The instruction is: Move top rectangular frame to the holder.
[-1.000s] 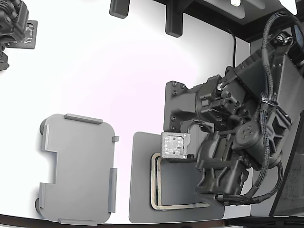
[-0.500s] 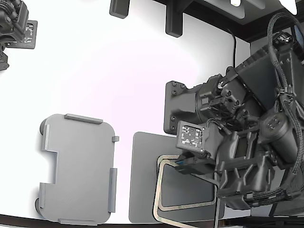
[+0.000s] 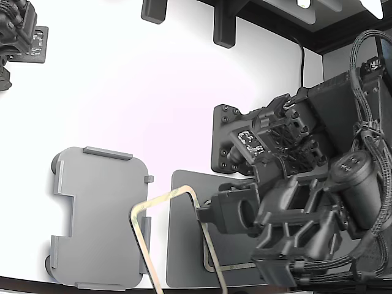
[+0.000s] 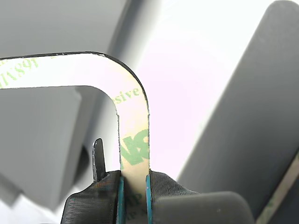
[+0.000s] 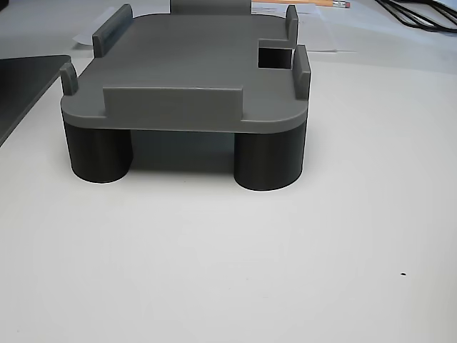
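Exterior view, frame: the top rectangular frame (image 3: 147,229) hangs lifted in the lower middle of the picture, its rounded upper end over the gap between the holder (image 3: 101,217) and the dark mat (image 3: 184,245); its lower end runs off the bottom edge.
Grip: in the wrist view the fingers (image 4: 108,196) are closed on one long side of the frame (image 4: 133,135), pinching the thin strip edge-on between two teal-lined pads.
Gripper: it (image 3: 202,214) sits at the centre right of the exterior view, holding the frame's right-hand rail.
Heading: the long axis runs roughly top to bottom in the exterior view, leaning a little toward upper left; the holder's long axis runs nearly straight up and down, so you likely need a small twist to match.
Step in hand: carry it toward the picture's left. Keep it level and above the raised tabs until all four corners sit inside them, then lower.
Risk: the strip looks thin and may flex or swing, so move slowly.
Left behind: a smaller frame (image 3: 236,267) lies on the mat on the desk (image 3: 153,92); do not snag it.
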Controlling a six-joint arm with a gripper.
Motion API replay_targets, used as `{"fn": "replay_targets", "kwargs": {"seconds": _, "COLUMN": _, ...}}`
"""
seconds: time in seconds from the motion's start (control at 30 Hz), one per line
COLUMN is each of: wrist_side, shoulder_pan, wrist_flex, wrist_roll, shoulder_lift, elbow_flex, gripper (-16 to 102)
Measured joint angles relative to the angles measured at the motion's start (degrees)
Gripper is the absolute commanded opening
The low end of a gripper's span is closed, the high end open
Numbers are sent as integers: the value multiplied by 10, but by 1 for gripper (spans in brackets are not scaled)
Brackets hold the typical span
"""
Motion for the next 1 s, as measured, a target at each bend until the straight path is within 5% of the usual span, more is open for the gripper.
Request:
{"fn": "replay_targets", "kwargs": {"seconds": 0.4, "wrist_side": -1, "shoulder_pan": -112, "wrist_flex": 31, "wrist_roll": 96, "shoulder_lift": -272, "elbow_flex": -247, "gripper": -10}}
{"fn": "replay_targets", "kwargs": {"seconds": 1.0, "wrist_side": -3, "shoulder_pan": -114, "wrist_flex": 31, "wrist_roll": 74, "shoulder_lift": -298, "elbow_flex": -258, "gripper": -11}}
